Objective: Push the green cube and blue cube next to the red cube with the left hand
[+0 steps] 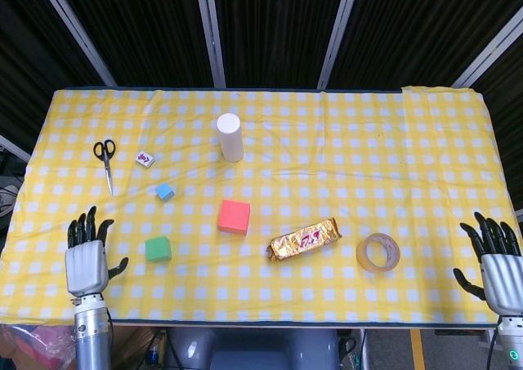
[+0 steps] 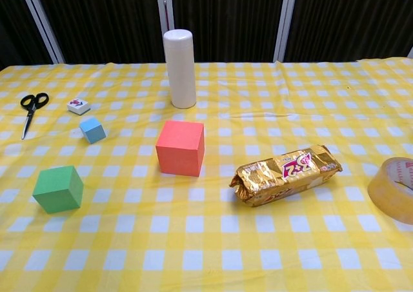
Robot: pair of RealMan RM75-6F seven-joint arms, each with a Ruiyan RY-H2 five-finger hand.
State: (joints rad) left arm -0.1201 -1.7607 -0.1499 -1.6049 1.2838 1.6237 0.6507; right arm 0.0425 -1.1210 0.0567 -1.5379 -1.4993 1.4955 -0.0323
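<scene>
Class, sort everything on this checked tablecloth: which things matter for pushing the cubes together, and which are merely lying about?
Belongs to the job: small green cube, smaller blue cube, larger red cube, left hand.

Just lying about: white cylinder, black-handled scissors, gold foil snack packet, clear tape roll, small white tile, idle right hand.

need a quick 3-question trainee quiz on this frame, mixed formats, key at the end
1. True or false: the left hand is touching the green cube.
2. Which cube lies closest to the scissors? A) red cube B) blue cube C) green cube
3. Fill in: the snack packet lies between the red cube and the ____.

Key: 1. False, the hand is open and apart from it, to its left. 2. B. 3. tape roll.
</scene>
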